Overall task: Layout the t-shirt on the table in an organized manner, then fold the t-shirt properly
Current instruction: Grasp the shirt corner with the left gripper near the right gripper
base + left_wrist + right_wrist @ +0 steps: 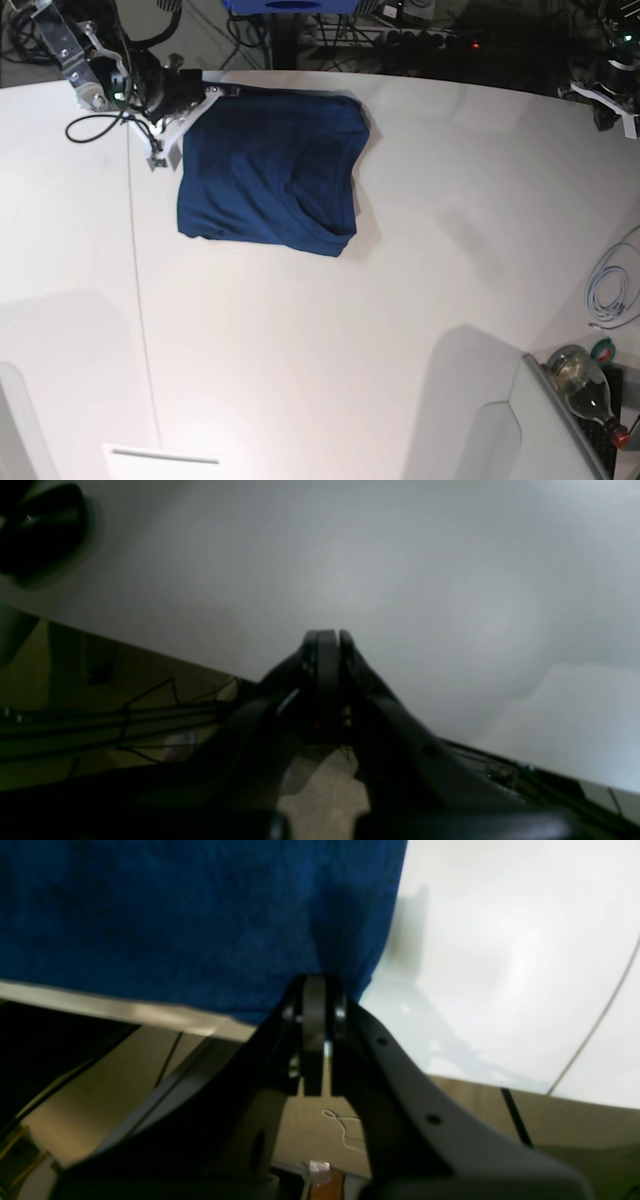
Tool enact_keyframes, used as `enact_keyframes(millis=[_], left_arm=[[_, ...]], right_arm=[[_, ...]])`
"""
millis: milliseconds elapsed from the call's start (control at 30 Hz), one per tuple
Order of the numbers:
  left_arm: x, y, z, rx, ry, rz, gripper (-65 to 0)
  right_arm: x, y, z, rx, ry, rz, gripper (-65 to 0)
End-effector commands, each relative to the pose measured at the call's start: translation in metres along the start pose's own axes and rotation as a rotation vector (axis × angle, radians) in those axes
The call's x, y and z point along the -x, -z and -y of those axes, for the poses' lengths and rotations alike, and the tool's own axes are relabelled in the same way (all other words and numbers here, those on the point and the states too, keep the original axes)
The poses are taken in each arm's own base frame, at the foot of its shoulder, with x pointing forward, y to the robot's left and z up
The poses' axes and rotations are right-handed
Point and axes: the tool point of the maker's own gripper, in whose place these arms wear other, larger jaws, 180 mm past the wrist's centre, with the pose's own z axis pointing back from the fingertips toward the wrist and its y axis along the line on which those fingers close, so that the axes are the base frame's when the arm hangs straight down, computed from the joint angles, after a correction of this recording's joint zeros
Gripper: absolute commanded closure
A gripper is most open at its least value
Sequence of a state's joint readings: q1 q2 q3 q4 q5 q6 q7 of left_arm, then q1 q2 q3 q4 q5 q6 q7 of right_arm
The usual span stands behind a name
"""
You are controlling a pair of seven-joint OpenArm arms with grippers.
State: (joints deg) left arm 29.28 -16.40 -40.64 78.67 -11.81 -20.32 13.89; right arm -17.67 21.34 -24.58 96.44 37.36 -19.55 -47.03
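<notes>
Base view showed the big smooth white table (pixel 330 330) bearing the folded dark navy fabric t-shirt (pixel 265 170) at upper left; the right gripper (pixel 318 985) pinched its edge, the left gripper (pixel 327 637) closed, empty, upper right

right gripper (pixel 320 985) sits low at the far left, jaws pressed together; left gripper (pixel 327 637), far right, likewise closed.

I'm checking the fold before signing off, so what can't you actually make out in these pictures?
- Shirt layers: base view, the top layer hides what is underneath.
- Right gripper: right wrist view, whether it pinches cloth; the fingers hide the contact.
- Left gripper: blurred, dim; in the base view the edge cuts it off.
</notes>
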Motion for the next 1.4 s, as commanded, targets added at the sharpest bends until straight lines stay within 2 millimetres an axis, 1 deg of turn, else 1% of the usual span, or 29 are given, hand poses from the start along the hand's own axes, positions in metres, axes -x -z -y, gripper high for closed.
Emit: enact_keyframes(millis=[0, 167, 233, 300, 367, 400, 500, 567, 600, 633, 667, 733, 767, 800, 833, 867, 900, 933, 1000, 1067, 1100, 1167, 1233, 1300, 1367], left_arm=[[-0.009, 0.001, -0.001, 0.006, 0.023, 0.025, 0.0], [-0.001, 0.007, 0.035, 0.095, 0.052, 0.0, 0.0], [-0.003, 0.008, 0.052, 0.136, 0.059, 0.007, 0.0], [-0.012, 0.006, 0.081, 0.205, 0.088, 0.031, 0.0], [-0.019, -0.002, 0.11, 0.267, 0.102, 0.06, 0.0], [-0.028, -0.007, 0.124, 0.298, 0.111, 0.088, 0.0], [-0.047, -0.019, 0.173, 0.409, 0.128, 0.15, 0.0], [-0.053, -0.024, 0.209, 0.491, 0.132, 0.171, 0.0], [-0.054, -0.025, 0.223, 0.526, 0.138, 0.174, 0.0], [-0.056, -0.026, 0.239, 0.564, 0.144, 0.179, -5.9], [-0.055, -0.027, 0.252, 0.598, 0.151, 0.178, -16.8], [-0.054, -0.03, 0.278, 0.661, 0.165, 0.175, -33.4], [-0.052, -0.03, 0.29, 0.69, 0.173, 0.171, -41.0], [-0.052, -0.03, 0.301, 0.717, 0.18, 0.169, -47.4], [-0.05, -0.032, 0.311, 0.744, 0.187, 0.165, -52.2], [-0.049, -0.035, 0.325, 0.779, 0.2, 0.165, -56.6], [-0.051, -0.037, 0.336, 0.81, 0.198, 0.168, -59.4], [-0.052, -0.038, 0.345, 0.837, 0.177, 0.163, -60.1], [-0.057, -0.035, 0.355, 0.877, 0.107, 0.147, -60.1], [-0.064, -0.026, 0.357, 0.893, 0.021, 0.129, -60.1], [-0.064, -0.021, 0.361, 0.902, -0.006, 0.114, -60.1], [-0.066, -0.016, 0.37, 0.925, -0.02, 0.098, -60.1], [-0.061, -0.011, 0.379, 0.939, 0.0, 0.076, -60.1], [-0.056, -0.009, 0.39, 0.957, 0.023, 0.051, -60.1], [-0.046, -0.008, 0.401, 0.981, 0.055, 0.021, -60.1]], right_arm=[[-0.009, -0.006, -0.004, -0.015, -0.005, 0.03, -1.4], [-0.022, -0.016, -0.012, -0.03, -0.003, 0.072, -1.4], [-0.025, -0.02, -0.012, -0.015, 0.033, 0.088, -1.4], [-0.027, -0.022, -0.009, 0.002, 0.061, 0.098, -1.4], [-0.033, -0.024, 0.0, 0.017, 0.078, 0.113, -1.4], [-0.036, -0.025, 0.002, 0.021, 0.085, 0.125, -1.4], [-0.046, -0.027, 0.005, 0.028, 0.086, 0.178, -1.4], [-0.047, -0.027, 0.005, 0.029, 0.085, 0.189, -1.4], [-0.047, -0.027, 0.005, 0.029, 0.085, 0.189, -1.4], [-0.047, -0.027, 0.005, 0.029, 0.085, 0.189, -1.4], [-0.048, -0.027, 0.005, 0.029, 0.085, 0.192, -1.5], [-0.048, -0.027, 0.006, 0.031, 0.087, 0.193, -1.5], [-0.05, -0.028, 0.01, 0.037, 0.096, 0.198, -1.5], [-0.051, -0.028, 0.016, 0.05, 0.111, 0.202, -1.5], [-0.049, -0.028, 0.022, 0.06, 0.131, 0.2, -1.5], [-0.049, -0.028, 0.029, 0.074, 0.154, 0.207, -1.5], [-0.051, -0.03, 0.036, 0.087, 0.17, 0.223, -1.5], [-0.051, -0.031, 0.041, 0.096, 0.181, 0.236, -1.5], [-0.047, -0.032, 0.046, 0.108, 0.192, 0.25, -1.5], [-0.045, -0.032, 0.05, 0.118, 0.192, 0.262, -1.5], [-0.042, -0.031, 0.052, 0.124, 0.195, 0.258, -1.5], [-0.043, -0.032, 0.06, 0.14, 0.218, 0.27, -1.5], [-0.04, -0.034, 0.068, 0.156, 0.239, 0.274, -1.5], [-0.041, -0.037, 0.074, 0.167, 0.253, 0.283, -1.5], [-0.042, -0.039, 0.08, 0.178, 0.266, 0.29, -1.5]])
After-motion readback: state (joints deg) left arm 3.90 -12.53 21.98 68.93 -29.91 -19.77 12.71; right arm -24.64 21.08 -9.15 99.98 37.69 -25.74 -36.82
